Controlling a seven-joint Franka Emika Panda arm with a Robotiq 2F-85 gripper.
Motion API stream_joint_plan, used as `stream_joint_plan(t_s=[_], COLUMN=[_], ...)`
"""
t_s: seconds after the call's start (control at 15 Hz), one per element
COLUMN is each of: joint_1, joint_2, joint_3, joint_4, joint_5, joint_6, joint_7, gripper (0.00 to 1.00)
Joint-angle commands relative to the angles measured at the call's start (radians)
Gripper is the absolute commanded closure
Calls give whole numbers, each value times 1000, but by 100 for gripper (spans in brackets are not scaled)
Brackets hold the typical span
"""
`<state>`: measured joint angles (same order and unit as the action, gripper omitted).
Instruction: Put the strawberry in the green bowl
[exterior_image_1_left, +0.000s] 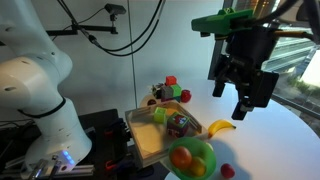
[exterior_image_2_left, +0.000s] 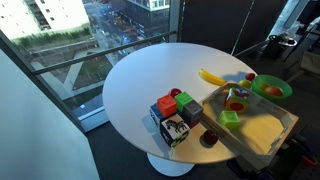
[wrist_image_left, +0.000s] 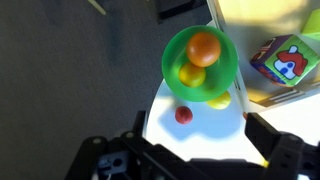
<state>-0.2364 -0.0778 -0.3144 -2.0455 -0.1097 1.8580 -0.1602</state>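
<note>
**Fingers (wrist_image_left: 272, 140) parted, empty, high over a small target**

The gripper (exterior_image_1_left: 232, 97) hangs above the strawberry (wrist_image_left: 184, 114), which lies on the white table (wrist_image_left: 215, 128) just beside the green bowl (wrist_image_left: 226, 60). An off-centre descent could send the rounded fruit rolling toward the nearby edge, or clip the bowl. The wrist view shows the finger ends.

Beyond the gripper (wrist_image_left: 195, 140) lie 1 orange ball (wrist_image_left: 204, 47) and 1 yellow fruit (wrist_image_left: 192, 74), touching; 1 picture cube (wrist_image_left: 285, 60) sits off to the side.
</note>
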Motion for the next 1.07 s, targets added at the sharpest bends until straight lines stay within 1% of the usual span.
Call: stream_joint_plan(t_s=[0.0, 0.4, 0.6, 1.0], joint_1=[-19, -37, -53, -78], joint_2=[98, 228, 286, 358], joint_3=[2, 8, 9, 10], joint_4=[60, 79, 96, 92], joint_5=[58, 85, 101, 132], joint_6=[42, 161, 202, 295], joint_7=[-19, 12, 24, 82], gripper=[0, 0, 0, 0])
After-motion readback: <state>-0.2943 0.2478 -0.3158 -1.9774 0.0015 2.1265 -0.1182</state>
